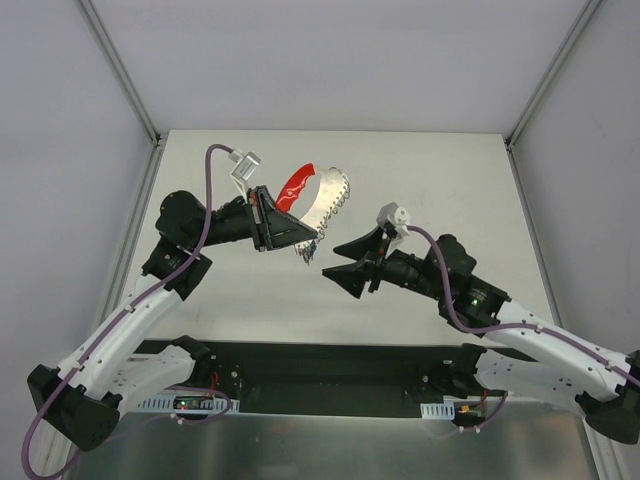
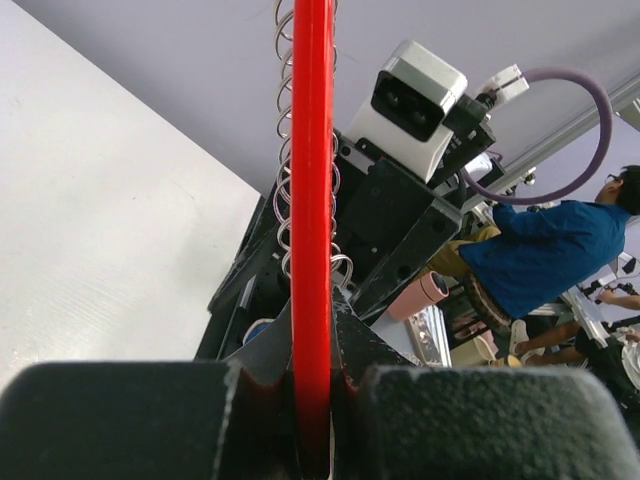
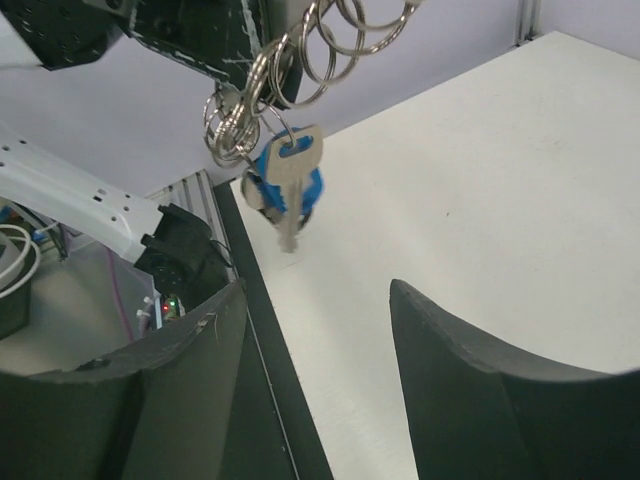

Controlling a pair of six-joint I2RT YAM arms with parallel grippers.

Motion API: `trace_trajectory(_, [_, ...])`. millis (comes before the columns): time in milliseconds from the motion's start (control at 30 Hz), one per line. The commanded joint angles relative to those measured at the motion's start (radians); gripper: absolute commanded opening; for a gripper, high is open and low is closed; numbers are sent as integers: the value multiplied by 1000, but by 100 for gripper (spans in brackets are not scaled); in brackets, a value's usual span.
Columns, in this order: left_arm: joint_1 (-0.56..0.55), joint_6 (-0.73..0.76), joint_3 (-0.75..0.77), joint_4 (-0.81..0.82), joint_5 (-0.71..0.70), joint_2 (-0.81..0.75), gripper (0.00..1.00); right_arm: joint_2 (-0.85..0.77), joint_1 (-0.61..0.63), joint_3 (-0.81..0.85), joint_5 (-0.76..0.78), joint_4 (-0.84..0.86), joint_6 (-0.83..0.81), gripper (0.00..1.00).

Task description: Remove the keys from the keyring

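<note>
Held keyring [image 3: 232,128] aloft over table [image 1: 450,180] by red tag [image 2: 312,200], clamped edge-on in left gripper [image 2: 312,410]. Dangled keys [image 3: 293,155] just ahead of right gripper [image 3: 318,300], spread apart, empty. Risked missing free-hanging keys on closing; risked yanking tag loose with hard pull.

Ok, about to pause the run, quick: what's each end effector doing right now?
Left end effector: closed, clamping the red tag.
Right end effector: open, holding nothing; the key hangs just ahead.
</note>
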Motion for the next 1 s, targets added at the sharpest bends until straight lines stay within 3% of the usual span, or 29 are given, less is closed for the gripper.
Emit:
trace_trajectory(0, [-6, -27, 45, 64, 0, -5, 0, 35, 43, 66, 108, 71, -75, 61])
trace_trajectory(233, [-6, -47, 45, 81, -2, -3, 0, 103, 102, 107, 208, 95, -124, 61])
trace_trajectory(567, [-6, -56, 45, 98, 3, 1, 0, 155, 172, 148, 518, 88, -181, 59])
trace_trajectory(967, [-6, -65, 17, 87, -18, -36, 0, 176, 192, 104, 380, 295, -149, 54])
